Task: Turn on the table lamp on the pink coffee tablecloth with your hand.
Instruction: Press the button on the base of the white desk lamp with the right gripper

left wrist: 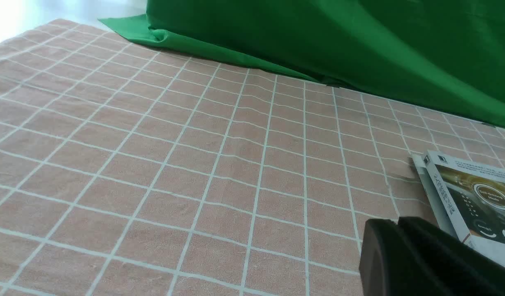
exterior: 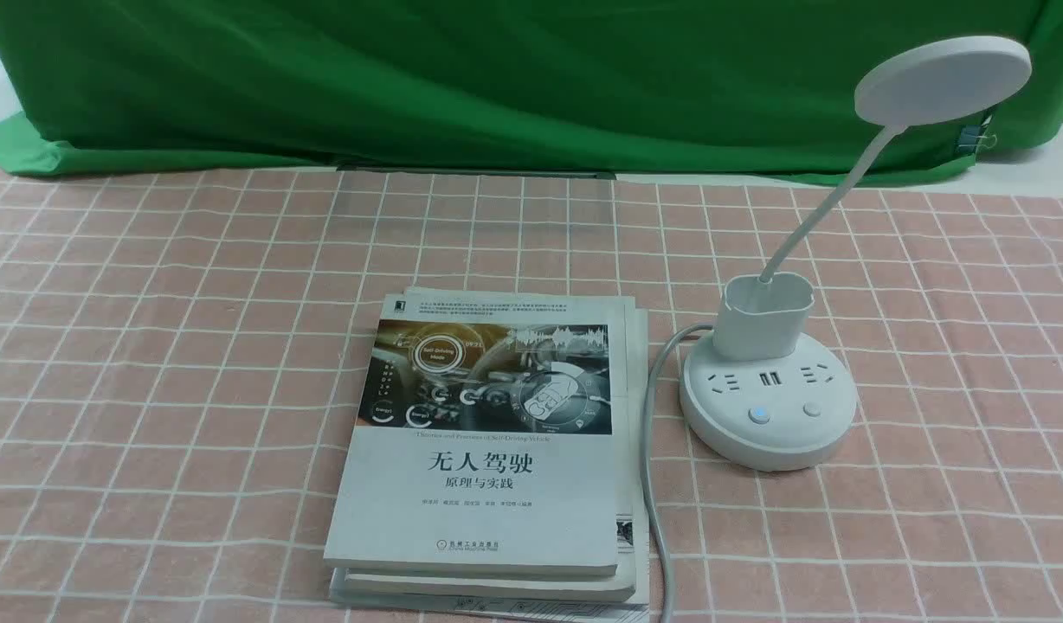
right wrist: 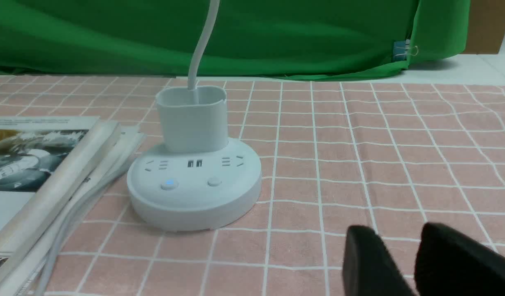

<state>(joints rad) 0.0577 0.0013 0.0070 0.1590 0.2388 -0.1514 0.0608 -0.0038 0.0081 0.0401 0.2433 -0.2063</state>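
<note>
Table lamp [exterior: 763,333] stands upright on pink coffee tablecloth [exterior: 194,346], right of centre, just beside stacked books [exterior: 488,484]; one base button [exterior: 759,415] glows blue. Right claw [right wrist: 398,236] spread apart, holding nothing, near lamp base without touching. Left claw [left wrist: 396,225] closed tight, holding nothing

Left pincer [left wrist: 397,225] matte black, rounded tips; right pincer [right wrist: 398,242] same.

We found the table lamp [exterior: 768,407] on the tablecloth [exterior: 151,346], right of the stacked books [exterior: 488,493], its cord [exterior: 655,433] between them.
</note>
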